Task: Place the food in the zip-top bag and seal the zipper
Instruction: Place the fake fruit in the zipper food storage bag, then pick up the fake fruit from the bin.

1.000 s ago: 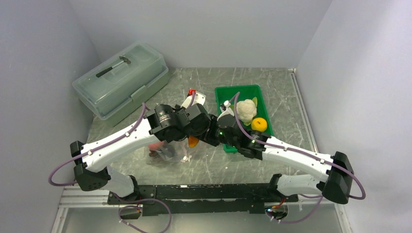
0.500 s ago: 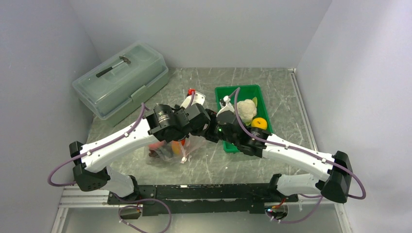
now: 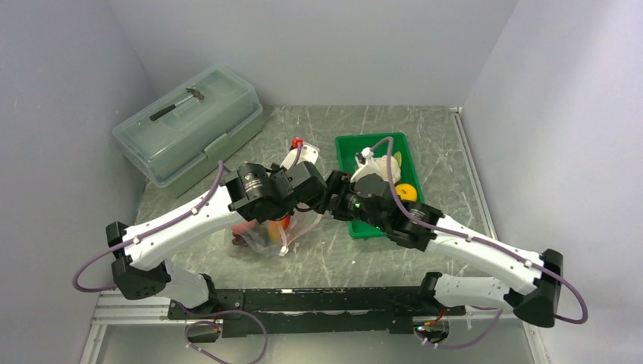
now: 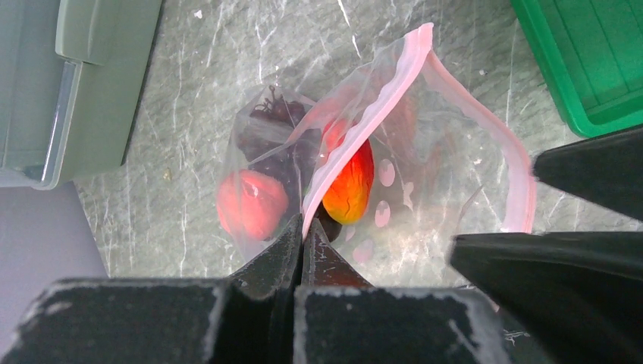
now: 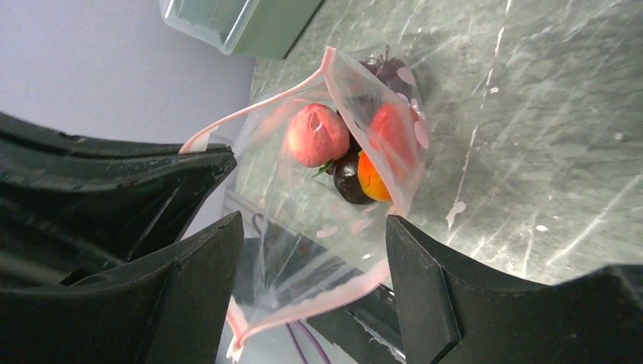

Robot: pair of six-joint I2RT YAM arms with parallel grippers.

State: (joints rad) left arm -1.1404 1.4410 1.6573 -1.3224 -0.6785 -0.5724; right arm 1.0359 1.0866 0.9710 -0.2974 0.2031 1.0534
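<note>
Pinching the pale pink zipper [image 4: 377, 102] at one spot, the left gripper [image 4: 303, 231] has its black fingers pressed flat together on the strip. It holds that lip of the zip-top bag [image 4: 455, 174] up, so the mouth gapes. The bag is clear, crinkled film with pale dots and rests on the grey marbled table [image 3: 425, 129]. Inside it lie a glossy red-orange pepper [image 4: 349, 182], a matte pink-red peach [image 4: 252, 203], a knobbly dark grape bunch [image 4: 273, 121] and a smooth dark plum [image 5: 350, 180].

The right gripper [image 5: 315, 224] hangs at the bag's mouth with its fingers spread wide and holding nothing; the slack lower rim sags between them. From above, both wrists crowd over the bag and hide most of it. The green tray [image 3: 345, 144] sits just right of the bag and holds an orange [image 3: 407, 189]. A small white part with a red tip sits on the left wrist. A translucent lidded box [image 3: 189, 129] stands well apart at the back left.

Pale walls [image 3: 303, 45] enclose the table on three sides. Bare marbled surface shows between the bag and the arm bases.
</note>
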